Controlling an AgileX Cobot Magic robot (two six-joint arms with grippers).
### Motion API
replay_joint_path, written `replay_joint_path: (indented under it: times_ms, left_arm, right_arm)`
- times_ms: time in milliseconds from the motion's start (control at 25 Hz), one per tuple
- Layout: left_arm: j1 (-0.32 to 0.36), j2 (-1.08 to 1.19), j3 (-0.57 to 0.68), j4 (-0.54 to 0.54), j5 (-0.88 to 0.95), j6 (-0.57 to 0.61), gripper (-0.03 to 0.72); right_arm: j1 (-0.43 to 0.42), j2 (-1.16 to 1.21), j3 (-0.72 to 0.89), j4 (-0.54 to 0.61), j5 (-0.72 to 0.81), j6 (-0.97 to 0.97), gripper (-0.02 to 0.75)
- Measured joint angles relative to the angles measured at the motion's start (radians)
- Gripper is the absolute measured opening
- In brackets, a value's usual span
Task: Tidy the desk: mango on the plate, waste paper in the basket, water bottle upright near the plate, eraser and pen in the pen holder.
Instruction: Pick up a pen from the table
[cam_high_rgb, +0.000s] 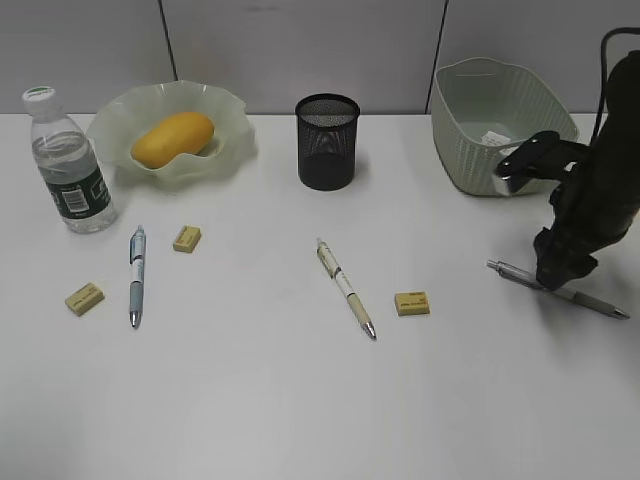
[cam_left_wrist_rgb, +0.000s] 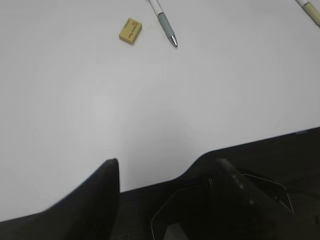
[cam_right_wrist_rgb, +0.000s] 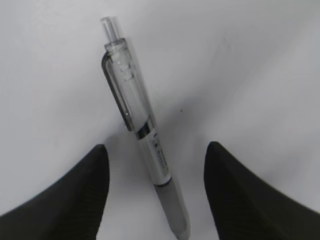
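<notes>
Mango: yellow-orange, lying in the plate.
Plate: pale green, wavy rim, back left of the counter.
Bottle: clear, white cap, green label, upright just left of the plate.
Paper: white wad inside the basket.
Basket: sage-green ribbed tub, back right.
Holder: black mesh cup, upright, back centre.
Pens: blue-grey at left, cream in the middle, grey at right, all lying flat.
Erasers: three yellow blocks, all flat on the counter.
</notes>
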Motion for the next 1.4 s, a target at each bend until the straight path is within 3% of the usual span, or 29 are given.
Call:
replay_joint_path:
  times_ms: [360,1000,1120,1320,1400]
  left_arm:
    - [0.000,0.000,0.000,-0.047,0.015,0.000,0.445]
    - [0.000,0.000,0.000,-0.071,0.018,0.000,0.445]
    - [0.000,0.000,0.000,-0.071,0.018,0.000,0.445]
    - [0.000,0.000,0.000,-0.071,0.018,0.000,0.445]
    - [0.000,0.000,0.000,-0.071,0.018,0.000,0.445]
  right_arm:
    - [0.000,0.035,0.000,0.000,-0.043,0.000,0.400]
    - [0.001,0.081,-0.001,0.004,-0.066,-0.001,0.385]
    - [0.002,0.082,-0.001,0.007,-0.063,-0.001,0.326]
    - [0.003,0.082,-0.002,0.008,-0.050,0.000,0.153]
    - [0.003,0.082,-0.002,0.013,-0.047,0.000,0.132]
